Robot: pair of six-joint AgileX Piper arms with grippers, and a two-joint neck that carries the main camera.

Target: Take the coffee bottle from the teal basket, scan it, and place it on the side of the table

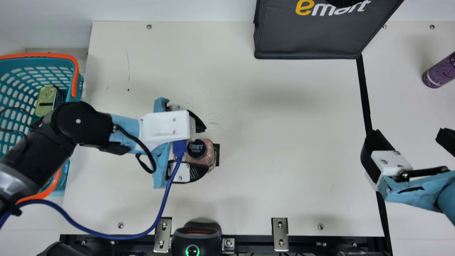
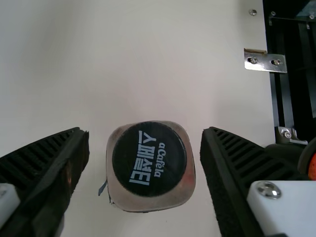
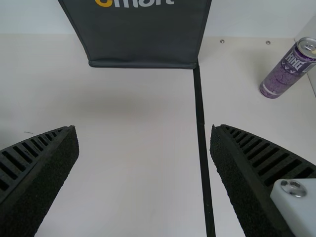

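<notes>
The coffee bottle (image 1: 209,147), black-capped, stands upright on the table's left half, partly hidden by my left gripper (image 1: 202,151). In the left wrist view the bottle (image 2: 150,159) shows from above between the spread fingers of my left gripper (image 2: 145,143), with a gap on each side. The teal basket (image 1: 75,64) with an orange rim is at the far left, partly behind my left arm. My right gripper (image 1: 414,138) is over the right side, open and holding nothing; the right wrist view shows that gripper (image 3: 144,136) spread too.
A black bag (image 1: 309,39) stands at the back, a purple can (image 1: 440,73) at the far right. A green-lidded tin (image 1: 46,99) lies in the basket. A black scanner (image 1: 196,236) sits at the front edge. Black tape (image 1: 365,96) runs down the table's right part.
</notes>
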